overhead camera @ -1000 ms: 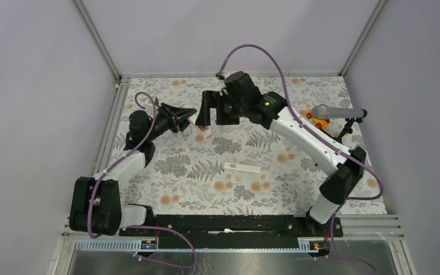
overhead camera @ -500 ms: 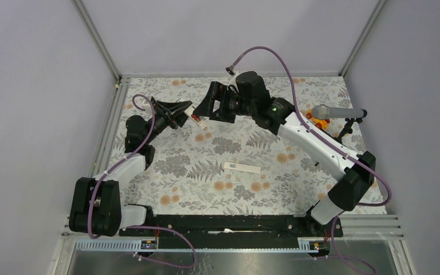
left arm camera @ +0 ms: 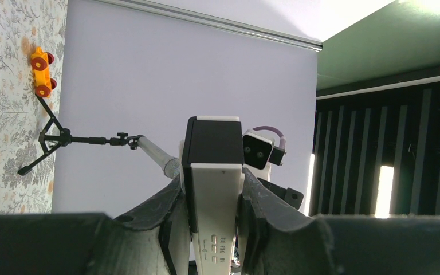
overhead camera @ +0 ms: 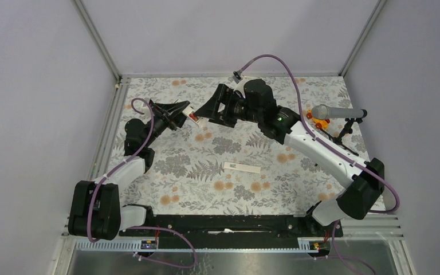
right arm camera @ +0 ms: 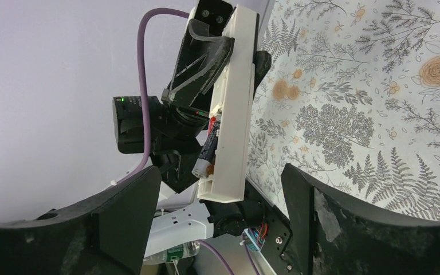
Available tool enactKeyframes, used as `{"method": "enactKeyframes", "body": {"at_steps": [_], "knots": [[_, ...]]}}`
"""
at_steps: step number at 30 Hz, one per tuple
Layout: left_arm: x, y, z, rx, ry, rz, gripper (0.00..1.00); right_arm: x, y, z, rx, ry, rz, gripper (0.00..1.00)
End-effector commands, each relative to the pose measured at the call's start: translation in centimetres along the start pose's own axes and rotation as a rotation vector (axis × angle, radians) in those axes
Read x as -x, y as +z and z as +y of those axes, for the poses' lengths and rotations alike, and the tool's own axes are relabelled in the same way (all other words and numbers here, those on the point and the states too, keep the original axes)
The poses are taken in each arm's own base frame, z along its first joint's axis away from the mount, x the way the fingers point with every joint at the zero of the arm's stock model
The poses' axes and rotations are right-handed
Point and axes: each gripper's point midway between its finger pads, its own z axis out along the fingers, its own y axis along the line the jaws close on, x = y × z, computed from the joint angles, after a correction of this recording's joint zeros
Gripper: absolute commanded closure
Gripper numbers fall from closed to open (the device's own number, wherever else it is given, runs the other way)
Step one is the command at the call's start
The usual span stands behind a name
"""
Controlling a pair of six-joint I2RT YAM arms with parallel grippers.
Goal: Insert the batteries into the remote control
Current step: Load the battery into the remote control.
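Microphone (overhead camera: 333,112), orange toy (overhead camera: 319,121), cover strip (overhead camera: 244,167)

Overhead rear view, close wrist views sharing remote control (right arm camera: 236,114)

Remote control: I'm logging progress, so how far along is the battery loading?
Done: the cover strip is off, lying on the table. In hand: the left gripper holds the remote control, a battery tilted in its open bay, the open right gripper facing it. Left: seating that battery, any second one, refitting the cover.
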Motion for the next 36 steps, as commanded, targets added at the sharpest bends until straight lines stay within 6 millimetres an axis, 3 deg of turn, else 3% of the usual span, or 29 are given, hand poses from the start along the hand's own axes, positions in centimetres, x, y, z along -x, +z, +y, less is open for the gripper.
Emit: {"method": "enactKeyframes", "body": {"at_steps": [1,13,30,36], "knots": [[-1.2,-0.4,-2.9,-0.107,0.039,0.020,1.00,1.1,-1.1,2.4,0.081,0.000,-0.052,0.16],[-1.3,-0.5,-3.4,-0.117,0.031,0.020,1.00,0.9,-0.5,1.3,0.072,-0.026,-0.057,0.31],[-2.7,-0.6,-5.7,-0.172,0.086,0.062,1.00,-0.3,1.7,-0.5,0.038,0.001,0.009,0.38],[-3.1,-0.5,-6.4,-0.184,0.127,0.073,1.00,-0.4,2.1,-1.1,0.010,0.014,0.025,0.45]]}}
